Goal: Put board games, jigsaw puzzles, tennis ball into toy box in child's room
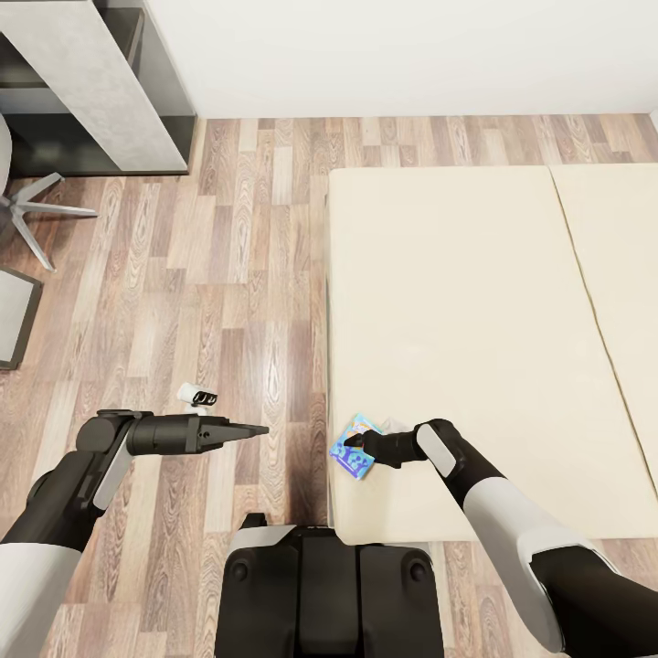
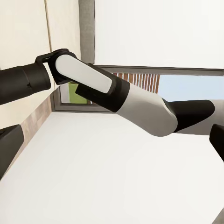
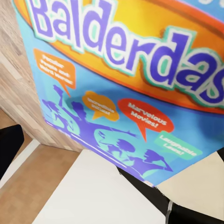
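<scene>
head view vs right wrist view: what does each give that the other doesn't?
Head only: the bed, the wood floor, the table end, both arms, and the left tool hovering over the floor. Right wrist only: the box's print, reading "Balderdas", with small speech bubbles. Both: the blue board game at the right tool, by the mattress's near corner.

small blue printed cardboard board game box | near-left corner of the bed, at mattress edge, tilted, corner lifted off the surface | lid reads "Balderdas…" in purple on an orange oval, purple figures and speech bubbles | large low bed with plain beige mattress, two panels, seam visible | long desk with pale grey mottled top far left, well apart
</scene>
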Motion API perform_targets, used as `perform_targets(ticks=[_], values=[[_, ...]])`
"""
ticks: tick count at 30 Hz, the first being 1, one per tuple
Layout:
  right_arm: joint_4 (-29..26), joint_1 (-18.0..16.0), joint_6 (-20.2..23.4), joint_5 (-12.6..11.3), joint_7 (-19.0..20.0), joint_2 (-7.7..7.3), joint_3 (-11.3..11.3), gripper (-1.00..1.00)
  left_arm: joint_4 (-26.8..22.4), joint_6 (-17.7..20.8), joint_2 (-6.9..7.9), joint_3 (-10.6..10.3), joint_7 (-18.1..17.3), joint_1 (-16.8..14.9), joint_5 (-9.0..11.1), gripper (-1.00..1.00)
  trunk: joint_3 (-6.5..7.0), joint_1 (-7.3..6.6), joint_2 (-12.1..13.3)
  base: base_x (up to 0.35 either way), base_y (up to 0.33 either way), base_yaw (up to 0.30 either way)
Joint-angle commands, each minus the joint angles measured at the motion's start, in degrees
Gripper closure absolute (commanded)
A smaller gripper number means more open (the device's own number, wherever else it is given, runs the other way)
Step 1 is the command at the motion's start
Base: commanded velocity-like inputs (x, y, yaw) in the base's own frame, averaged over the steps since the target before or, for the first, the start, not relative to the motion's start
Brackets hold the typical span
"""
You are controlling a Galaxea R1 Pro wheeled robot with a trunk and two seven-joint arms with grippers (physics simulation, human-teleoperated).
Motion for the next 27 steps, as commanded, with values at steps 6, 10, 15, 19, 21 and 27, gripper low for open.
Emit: perform_targets(ticks=[6,10,15,19,21,27], values=[[0.0,0.0,0.1,0.4,0.4,-0.02,0.1,-1.0,0.0,0.6,0.05,-0.1,-0.2,0.0,0.0,-1.0,-0.06,0.03,-0.1,0.0,0.11,0.0],[0.0,0.0,0.1,0.4,0.4,-0.02,0.1,-1.0,0.0,0.6,0.05,-0.1,-0.2,0.0,0.0,-1.0,-0.06,0.03,-0.1,0.0,0.038,0.0],[0.0,0.0,0.2,0.4,0.4,-0.02,0.1,-1.0,0.0,0.6,0.05,-0.1,-0.2,0.0,0.0,-1.0,-0.06,0.03,-0.1,0.0,0.008,0.0],[0.0,0.0,0.2,0.4,0.4,-0.02,0.1,-1.0,0.0,0.6,0.05,-0.1,-0.2,0.0,0.0,-1.0,-0.06,0.03,-0.1,0.0,0.002,0.0],[0.0,0.0,0.1,0.4,0.4,-0.02,0.1,-1.0,0.0,0.6,0.05,-0.1,-0.2,0.0,0.0,-1.0,-0.06,0.03,-0.1,0.0,0.0,0.0],[0.0,0.0,0.1,0.4,0.4,-0.02,0.0,-1.0,0.0,0.6,0.05,-0.1,-0.2,0.0,0.0,-1.0,-0.06,0.03,-0.1,0.0,0.063,0.0]])
